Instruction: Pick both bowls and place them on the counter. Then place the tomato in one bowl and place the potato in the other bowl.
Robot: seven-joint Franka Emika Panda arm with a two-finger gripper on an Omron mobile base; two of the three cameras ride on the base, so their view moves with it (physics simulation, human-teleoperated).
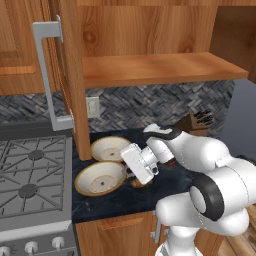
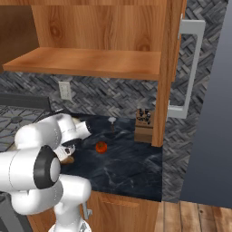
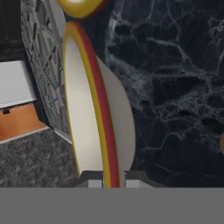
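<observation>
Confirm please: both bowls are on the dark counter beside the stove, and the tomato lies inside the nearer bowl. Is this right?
Not quite. The tomato lies on the bare counter, outside the bowls, as the right base view shows. Only one bowl is on the counter beside the stove; the pincer holds the nearer one just above it.

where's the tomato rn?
In the right base view the tomato sits alone on the dark counter, just right of the arm's wrist and left of the knife block.

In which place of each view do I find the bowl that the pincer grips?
Left base view: the cream shallow ceramic bowl with tan rim lies lower centre-left, the pincer at its right rim.
Hand view: centre, edge-on, rim between the pincer tips.
Shared landmark: the dark marble counter.
</observation>
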